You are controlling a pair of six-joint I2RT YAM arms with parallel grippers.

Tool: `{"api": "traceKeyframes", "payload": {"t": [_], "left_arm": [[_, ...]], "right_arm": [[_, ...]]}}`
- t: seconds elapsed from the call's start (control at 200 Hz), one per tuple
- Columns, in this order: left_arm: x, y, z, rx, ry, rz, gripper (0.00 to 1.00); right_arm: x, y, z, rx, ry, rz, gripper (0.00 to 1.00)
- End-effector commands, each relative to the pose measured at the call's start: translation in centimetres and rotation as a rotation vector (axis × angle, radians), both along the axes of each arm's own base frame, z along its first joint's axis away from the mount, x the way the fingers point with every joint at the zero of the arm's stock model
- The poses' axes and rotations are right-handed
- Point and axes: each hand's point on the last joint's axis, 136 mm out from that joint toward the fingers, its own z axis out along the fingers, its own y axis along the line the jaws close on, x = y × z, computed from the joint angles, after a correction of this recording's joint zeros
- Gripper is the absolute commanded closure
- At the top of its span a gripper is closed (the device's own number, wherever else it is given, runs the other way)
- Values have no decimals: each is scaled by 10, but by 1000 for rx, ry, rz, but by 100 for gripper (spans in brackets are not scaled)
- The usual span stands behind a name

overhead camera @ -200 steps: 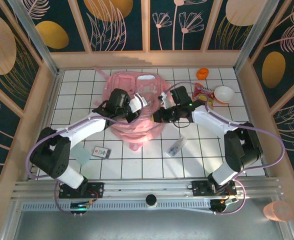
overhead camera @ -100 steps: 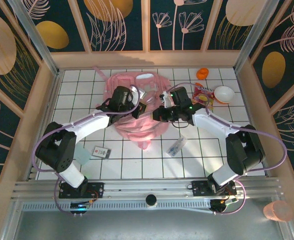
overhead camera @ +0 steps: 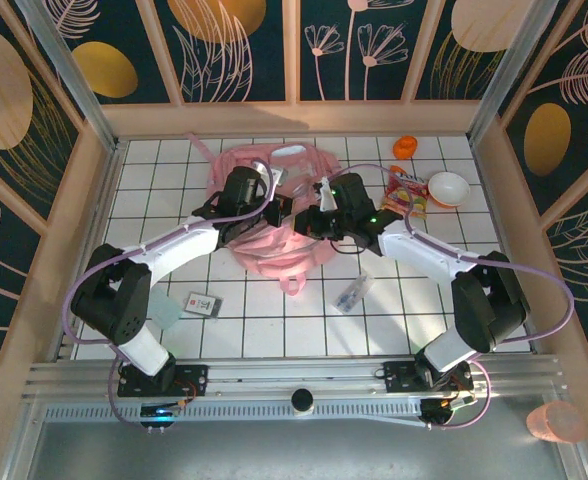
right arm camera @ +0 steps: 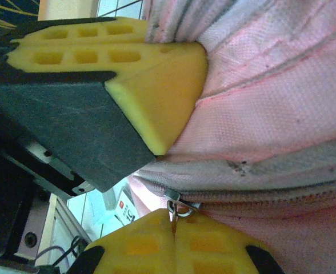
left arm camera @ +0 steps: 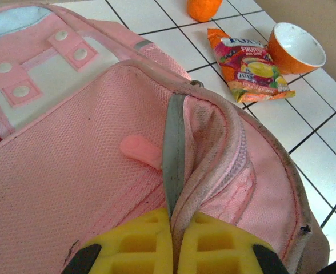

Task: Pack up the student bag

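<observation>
The left wrist view shows the left claw (left arm camera: 172, 231) clenched on a fold of the large pale pink student bag (left arm camera: 71, 171) beside its zip. Beyond it, an orange snack packet (left arm camera: 249, 65) and an orange bowl (left arm camera: 296, 48) lie on the white tiled tabletop (left arm camera: 322, 165). The right wrist view shows the right claw (right arm camera: 174, 242) pinching the metal zip pull (right arm camera: 178, 208). From above, the bag lies toward the back of the tabletop. Both arms reach forward and inward, their claws close together over it.
</observation>
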Motion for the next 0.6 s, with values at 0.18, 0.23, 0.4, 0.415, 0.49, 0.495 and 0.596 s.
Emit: {"api": "traceKeyframes", "payload": {"t": [0.18, 0.23, 0.4, 0.415, 0.49, 0.495, 0.596], "left_arm": [[24, -8, 87, -234, -137, 100, 100], [20, -4, 89, -241, -130, 109, 100], [-2, 10, 76, -268, -47, 151, 100], [-3, 12, 74, -271, -39, 157, 100], [-10, 19, 66, -282, -6, 192, 100], [-10, 20, 66, -283, -4, 195, 100], [-5, 25, 68, -299, -8, 238, 100]], "right_arm": [[-28, 4, -2, -22, 42, 22, 100], [-22, -5, -7, -47, 43, 2, 100], [2, -40, -22, -98, 31, -51, 100], [4, -41, -22, -100, 26, -51, 100], [7, -40, -21, -120, -1, -23, 100], [8, -40, -21, -122, -3, -22, 100], [15, -36, -9, -132, -53, 7, 100]]}}
